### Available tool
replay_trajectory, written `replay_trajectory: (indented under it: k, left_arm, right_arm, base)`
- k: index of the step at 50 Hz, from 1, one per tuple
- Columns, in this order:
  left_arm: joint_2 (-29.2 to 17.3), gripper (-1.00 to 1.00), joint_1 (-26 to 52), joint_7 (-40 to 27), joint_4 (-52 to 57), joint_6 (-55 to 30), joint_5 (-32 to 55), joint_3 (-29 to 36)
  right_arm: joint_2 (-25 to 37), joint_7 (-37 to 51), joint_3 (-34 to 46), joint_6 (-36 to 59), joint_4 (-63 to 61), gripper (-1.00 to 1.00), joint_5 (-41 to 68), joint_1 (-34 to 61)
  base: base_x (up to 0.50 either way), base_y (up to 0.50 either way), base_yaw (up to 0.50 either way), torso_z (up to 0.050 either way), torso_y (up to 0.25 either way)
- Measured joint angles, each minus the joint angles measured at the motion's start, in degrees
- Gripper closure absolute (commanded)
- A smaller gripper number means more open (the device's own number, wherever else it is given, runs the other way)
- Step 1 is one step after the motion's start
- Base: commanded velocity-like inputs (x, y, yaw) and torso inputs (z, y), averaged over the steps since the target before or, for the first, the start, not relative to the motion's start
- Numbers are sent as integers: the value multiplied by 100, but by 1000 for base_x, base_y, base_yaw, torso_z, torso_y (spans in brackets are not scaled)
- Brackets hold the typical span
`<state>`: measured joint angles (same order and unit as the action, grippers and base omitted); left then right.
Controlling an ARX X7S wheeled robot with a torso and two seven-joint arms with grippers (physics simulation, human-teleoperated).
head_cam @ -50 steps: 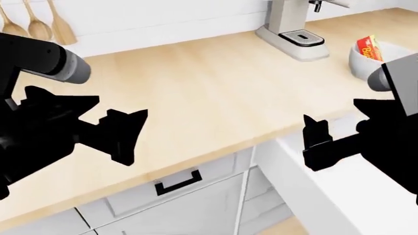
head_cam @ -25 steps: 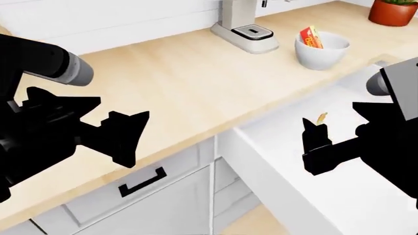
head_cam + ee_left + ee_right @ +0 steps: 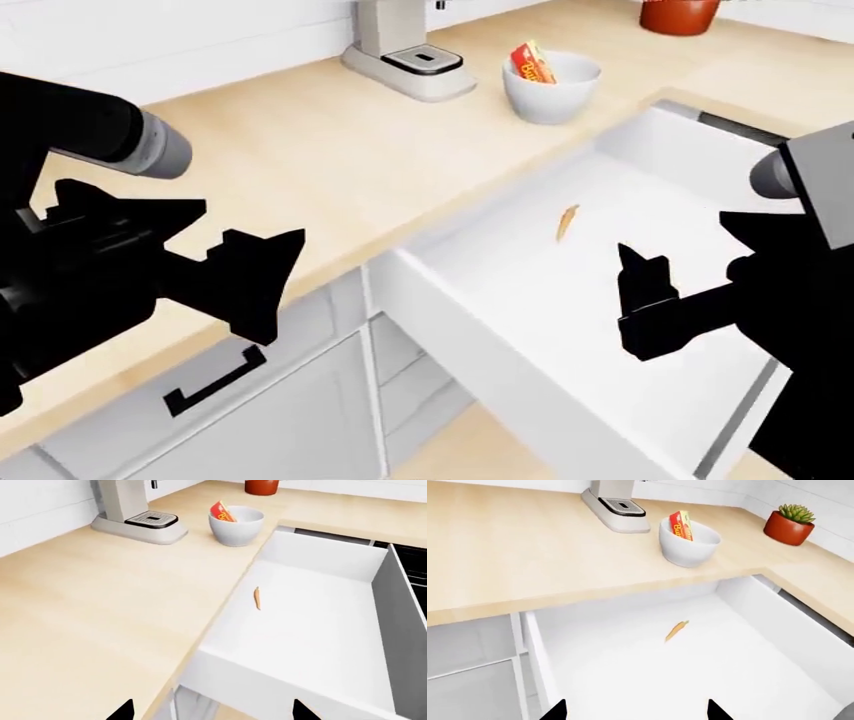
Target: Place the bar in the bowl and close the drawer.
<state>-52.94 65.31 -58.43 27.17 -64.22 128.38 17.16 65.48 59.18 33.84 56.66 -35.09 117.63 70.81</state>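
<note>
Both pincers [image 3: 260,285] [image 3: 647,300] apart and empty, bar [image 3: 534,64] in bowl [image 3: 550,100], drawer [image 3: 534,300] open.

Bar [image 3: 681,525] lower half hidden inside bowl [image 3: 688,545], lettering cut to a few characters, unreadable in head view. Drawer [image 3: 534,300] front panel shows its inner face in left wrist view, handle not visible in any view, near corner runs off head-view bottom edge. Both wrist views show only two black fingertip points at the frame bottom; orange sliver [image 3: 257,598] too small to identify.
</note>
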Motion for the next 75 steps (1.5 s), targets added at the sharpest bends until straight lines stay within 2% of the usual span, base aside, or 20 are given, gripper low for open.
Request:
replay_trajectory:
  k: [75]
  left_arm:
    - [-125, -100, 12, 130, 30, 95, -41, 132]
  right_arm:
    - [96, -58, -31, -165, -101, -100, -3, -159]
  base:
    - [-47, 68, -500, 0, 0]
